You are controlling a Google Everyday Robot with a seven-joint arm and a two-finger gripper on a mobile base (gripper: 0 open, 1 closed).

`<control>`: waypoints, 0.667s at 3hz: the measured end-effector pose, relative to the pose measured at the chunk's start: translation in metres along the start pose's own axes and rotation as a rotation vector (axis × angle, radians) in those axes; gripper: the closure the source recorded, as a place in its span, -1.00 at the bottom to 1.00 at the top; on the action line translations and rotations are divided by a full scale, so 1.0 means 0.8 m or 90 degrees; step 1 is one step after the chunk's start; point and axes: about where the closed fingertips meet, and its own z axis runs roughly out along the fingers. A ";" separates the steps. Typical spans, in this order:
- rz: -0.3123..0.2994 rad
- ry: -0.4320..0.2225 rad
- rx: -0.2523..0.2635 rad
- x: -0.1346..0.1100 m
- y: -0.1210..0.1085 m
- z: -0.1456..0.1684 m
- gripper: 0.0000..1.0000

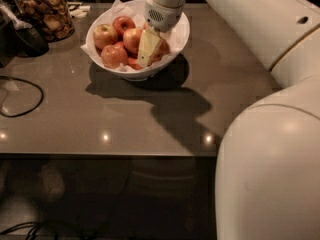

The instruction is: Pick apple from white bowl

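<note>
Black cable (41,97) lay at near left on grey table (100,119). Glass jar of brown snacks (45,11) stood far left. White bowl (142,74), paper-lined, sat far centre, full of apples. Red apple (131,39) lay mid-bowl, touching gripper (149,49), which reached down among fruit. Grip state: could not tell. Robot arm (270,44) filled right.

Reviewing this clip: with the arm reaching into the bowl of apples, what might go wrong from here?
The gripper is down among closely packed apples in the white bowl; a lift may nudge neighbours over the rim. The crumpled paper lining could snag and come up too. Pressing sideways might slide the bowl on the smooth table.
</note>
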 end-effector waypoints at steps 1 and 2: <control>-0.011 0.005 -0.003 0.000 0.003 0.009 -0.16; -0.038 -0.006 0.010 -0.003 0.011 0.007 0.31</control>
